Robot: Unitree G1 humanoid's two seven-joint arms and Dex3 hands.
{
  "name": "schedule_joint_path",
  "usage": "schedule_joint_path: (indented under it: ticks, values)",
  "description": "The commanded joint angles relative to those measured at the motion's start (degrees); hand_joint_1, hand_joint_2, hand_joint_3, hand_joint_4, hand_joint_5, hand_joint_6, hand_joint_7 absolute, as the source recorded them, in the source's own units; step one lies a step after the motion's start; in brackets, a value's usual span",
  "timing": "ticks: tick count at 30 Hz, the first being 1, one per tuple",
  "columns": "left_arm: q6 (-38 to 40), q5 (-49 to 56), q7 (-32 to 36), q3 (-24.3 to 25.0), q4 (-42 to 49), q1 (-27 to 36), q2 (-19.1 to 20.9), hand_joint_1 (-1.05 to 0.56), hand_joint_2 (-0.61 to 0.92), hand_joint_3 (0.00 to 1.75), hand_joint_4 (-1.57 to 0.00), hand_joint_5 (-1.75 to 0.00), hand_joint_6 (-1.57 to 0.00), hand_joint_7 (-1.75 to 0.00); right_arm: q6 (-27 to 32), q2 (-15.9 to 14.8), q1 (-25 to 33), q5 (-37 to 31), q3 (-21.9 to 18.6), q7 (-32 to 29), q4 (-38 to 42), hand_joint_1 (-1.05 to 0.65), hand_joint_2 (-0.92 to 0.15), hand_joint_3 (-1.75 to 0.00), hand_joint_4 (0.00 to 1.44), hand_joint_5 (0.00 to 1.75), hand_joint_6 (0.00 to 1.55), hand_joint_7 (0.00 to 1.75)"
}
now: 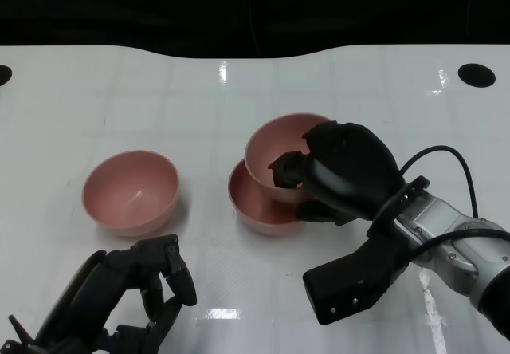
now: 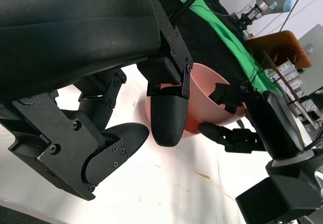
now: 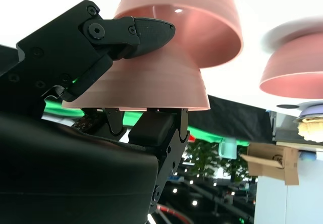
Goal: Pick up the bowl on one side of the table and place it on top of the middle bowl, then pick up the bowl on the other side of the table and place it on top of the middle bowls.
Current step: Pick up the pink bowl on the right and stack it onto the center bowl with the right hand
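Three pink bowls on the white surface [image 1: 335, 75]. Right hand [image 1: 339, 171] grips the rim of the upper bowl [image 1: 279, 151], fingers hooked over the near-right edge, two inside and one outside; right wrist view confirms it, fingertip [image 3: 151, 30] on the outer wall and the other two under the rim. That upper bowl sits tilted in the middle bowl [image 1: 255, 202], leaning toward the far side, not nested flat; cannot tell whether it fully rests there or is partly carried by the hand. Middle bowl upright, roughly centre of the surface. Left bowl [image 1: 131, 190] stands upright on its own, well apart from the stack, to the robot's left. Left hand [image 1: 139, 290] low at the near edge, just in front of the left bowl, not touching it, fingers curled inward with nothing in them. Left wrist view shows its own curled fingers [image 2: 169, 115] in the foreground, the held bowl beyond and the right hand on its rim. Silver right forearm [image 1: 454, 242] with a black cable [image 1: 446, 153] comes in from the lower right.
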Motion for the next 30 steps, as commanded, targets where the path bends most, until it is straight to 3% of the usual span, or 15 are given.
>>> schedule_joint_path:
  ticks: [1,2,4,7,9,23,30]
  values:
    - [0.18,0.52,0.66,-0.07,-0.44,-0.09,0.43,-0.14,0.44,1.32,-0.81,-1.75,-0.74,-1.53,-1.47,0.35,-1.28,2.84,-0.23,3.75,1.46,-0.4,-0.86,-0.27,0.79,1.09,0.84,0.38]
    - [0.24,0.34,0.58,-0.06,-0.46,-0.13,0.41,-0.14,0.44,1.32,-0.81,-1.75,-0.74,-1.53,-1.02,0.52,-1.28,3.29,-0.23,5.52,1.26,-0.41,-0.89,-0.22,0.78,1.01,0.83,0.32]
    - [0.07,0.19,0.53,-0.05,-0.42,-0.2,0.44,-0.13,0.44,1.33,-0.81,-1.75,-0.74,-1.53,-0.15,0.8,-1.18,3.68,-0.22,7.72,0.79,-0.49,-0.91,-0.2,0.76,0.57,0.78,0.11]
    - [0.91,0.33,0.45,-0.17,-1.02,-0.11,0.4,-0.14,0.44,1.33,-0.81,-1.75,-0.74,-1.52,0.39,1.08,-1.16,3.78,-0.09,9.36,1.1,-0.58,-0.92,-0.23,0.66,0.32,0.68,0.02]
    - [1.16,0.57,0.61,-0.26,-1.27,-0.09,0.33,-0.14,0.44,1.33,-0.81,-1.75,-0.74,-1.52,0.75,1.11,-1.02,4.19,-0.25,11.01,0.96,-0.62,-0.92,-0.26,0.57,0.24,0.6,0.0]
    - [-0.59,0.83,1.12,-0.47,-0.03,-0.89,0.07,-0.15,0.43,1.35,-0.82,-1.75,-0.74,-1.52,5.27,-0.64,-0.01,1.59,0.93,15.62,-3.82,-0.75,-0.92,-0.39,0.37,0.11,0.42,0.0]
    - [0.69,0.49,0.65,-0.46,-0.58,-0.95,0.17,-0.16,0.43,1.35,-0.81,-1.75,-0.74,-1.51,6.12,-1.91,3.68,3.61,-0.98,15.39,-9.21,-0.79,-0.92,-0.41,0.28,0.06,0.3,0.0]
